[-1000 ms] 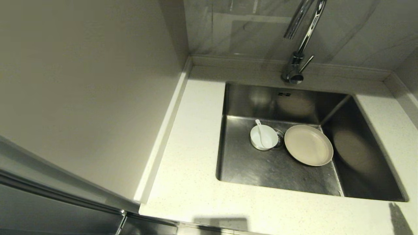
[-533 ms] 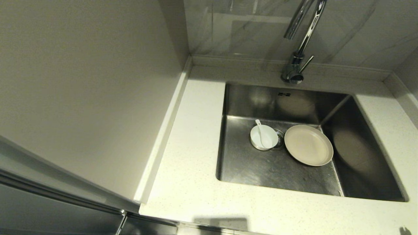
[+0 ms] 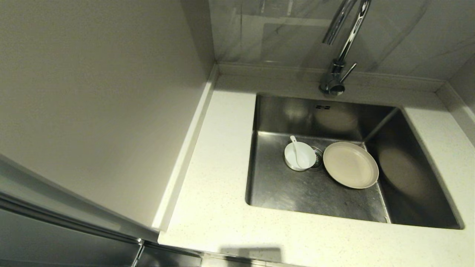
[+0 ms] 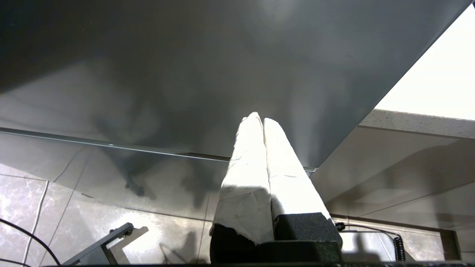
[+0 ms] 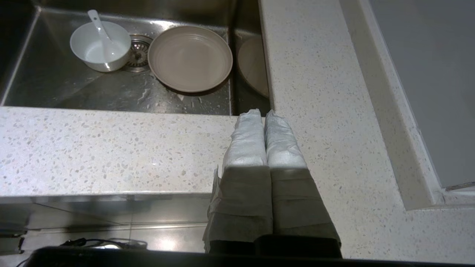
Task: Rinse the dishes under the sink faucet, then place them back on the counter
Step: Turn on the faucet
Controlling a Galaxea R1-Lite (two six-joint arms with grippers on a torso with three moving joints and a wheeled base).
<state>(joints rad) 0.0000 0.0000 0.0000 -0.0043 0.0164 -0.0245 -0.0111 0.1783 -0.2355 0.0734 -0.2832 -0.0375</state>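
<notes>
Since the earlier head frame, a dark shape at the lower right corner, presumably the right arm, has left the picture; the dishes have not shifted.

Head view: neither arm shows. The sink (image 3: 419,174), a deep square stainless basin, holds all the dishes on its floor. The small round white bowl (image 3: 300,156) sits just beside the drain strainer (image 3: 316,159), with the short white spoon (image 3: 297,150) lying in it, handle over the rim. The cream-beige plate (image 3: 350,165) lies flat on the strainer's other side, near the basin's right wall. The chrome gooseneck faucet (image 3: 339,52) rises behind the basin from the speckled stone counter (image 3: 211,185).

Left wrist view: the left gripper (image 4: 262,120), parked below counter level, has its wrapped fingers pressed together, empty.

Right wrist view: the right gripper (image 5: 264,113) hovers over the counter at the basin's near corner, fingers together, holding nothing.

Judgement: the dishes look rigid, light, breakable, and slippery on wet steel. The bowl's upright rim offers the best pinch; the plate's raised rim is the only hold.
</notes>
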